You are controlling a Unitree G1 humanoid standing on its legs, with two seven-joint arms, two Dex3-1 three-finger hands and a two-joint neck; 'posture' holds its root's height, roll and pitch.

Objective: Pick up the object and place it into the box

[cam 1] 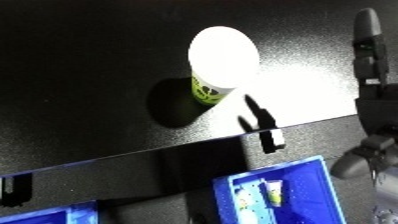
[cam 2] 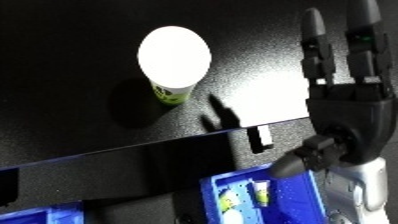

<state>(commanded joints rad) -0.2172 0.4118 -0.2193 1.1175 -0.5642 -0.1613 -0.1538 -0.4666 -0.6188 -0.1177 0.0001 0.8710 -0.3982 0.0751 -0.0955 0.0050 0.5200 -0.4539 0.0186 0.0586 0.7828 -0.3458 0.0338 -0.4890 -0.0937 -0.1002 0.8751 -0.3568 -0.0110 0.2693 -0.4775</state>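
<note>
One white cup [cam 1: 222,57] on black table [cam 1: 80,75], two blue bins [cam 1: 284,192], right hand [cam 2: 342,75] released, fingers straight.

We see only the right robot hand [cam 2: 342,107], at the right edge of both views. Its black fingers [cam 2: 316,42] point straight up and away from us, unbent and holding nothing. The thumb [cam 2: 302,157] angles down to the left. Below it, the silver forearm [cam 2: 351,197] enters from the lower right corner.

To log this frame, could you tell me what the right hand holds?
Nothing: the right hand is open beside the cup, apart from it.
</note>
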